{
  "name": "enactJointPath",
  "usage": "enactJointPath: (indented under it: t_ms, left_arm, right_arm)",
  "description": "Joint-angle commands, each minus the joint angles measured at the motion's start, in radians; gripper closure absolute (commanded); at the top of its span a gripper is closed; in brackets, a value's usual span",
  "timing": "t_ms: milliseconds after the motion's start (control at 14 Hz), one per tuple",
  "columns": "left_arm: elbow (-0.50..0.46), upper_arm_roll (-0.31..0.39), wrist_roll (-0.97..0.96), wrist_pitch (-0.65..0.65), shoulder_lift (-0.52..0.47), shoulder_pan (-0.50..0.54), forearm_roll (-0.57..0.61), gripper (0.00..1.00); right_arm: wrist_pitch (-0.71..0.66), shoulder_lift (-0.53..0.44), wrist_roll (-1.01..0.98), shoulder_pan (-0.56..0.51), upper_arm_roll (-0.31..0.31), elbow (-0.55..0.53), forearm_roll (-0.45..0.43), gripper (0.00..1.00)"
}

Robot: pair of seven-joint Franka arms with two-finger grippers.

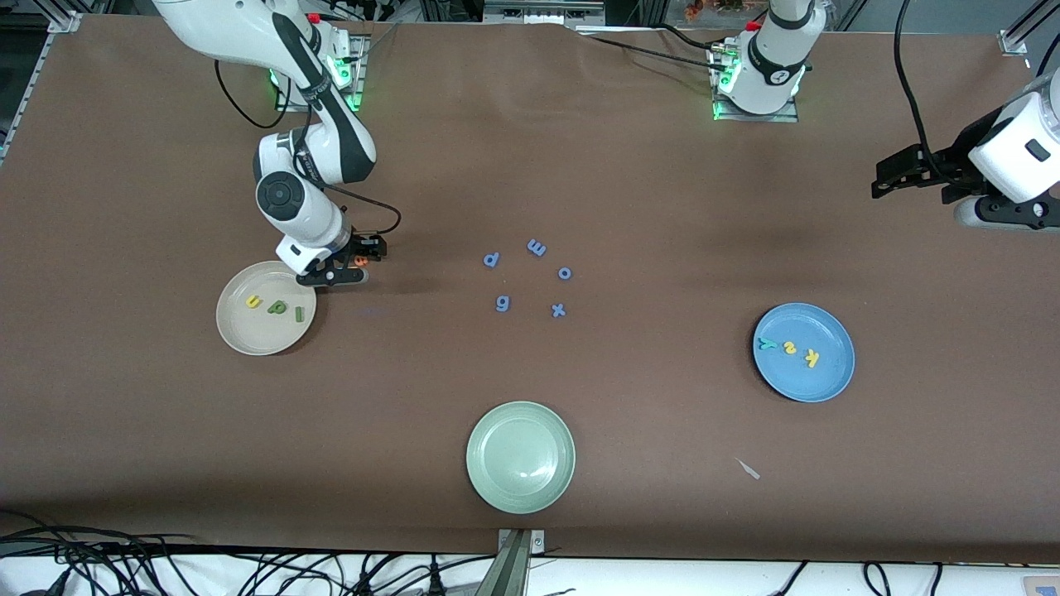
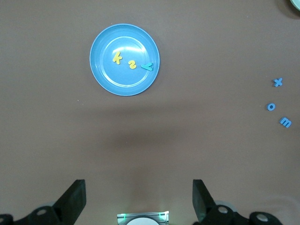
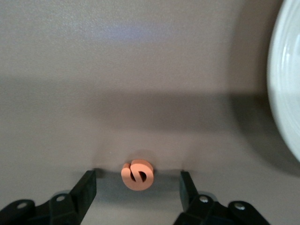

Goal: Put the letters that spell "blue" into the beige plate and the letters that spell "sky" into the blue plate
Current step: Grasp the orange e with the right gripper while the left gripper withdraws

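Right wrist view: orange e (image 3: 137, 175) between claw fingers (image 3: 88, 186).

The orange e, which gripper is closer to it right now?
Right. The right gripper is down at the orange e, which sits between its open fingers beside the beige plate. The left gripper waits open at the left arm's end of the table.

In the front view the small orange foam letter e (image 1: 361, 261) is mostly hidden by the right gripper (image 1: 364, 263) low at the bench just beside the round cream-beige plate (image 1: 236, 331). The right wrist view cuts that plate (image 3: 286, 93) off at its edge, showing only a curved slice. The left arm's forearm runs out of the front view.
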Motion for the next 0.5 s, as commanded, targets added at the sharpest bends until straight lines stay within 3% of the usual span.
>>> enactJointPath:
  t_ms: [0, 428]
  left_arm:
    - [-0.034, 0.005, -0.008, -0.002, -0.031, -0.015, 0.056, 0.0]
    - [-0.056, 0.021, -0.011, 0.058, -0.047, -0.047, 0.061, 0.0]
  right_arm:
    - [0.019, -0.001, 0.006, -0.007, 0.009, -0.01, 0.008, 0.37]
    - [0.016, 0.0, 0.002, -0.007, 0.009, -0.012, 0.008, 0.53]
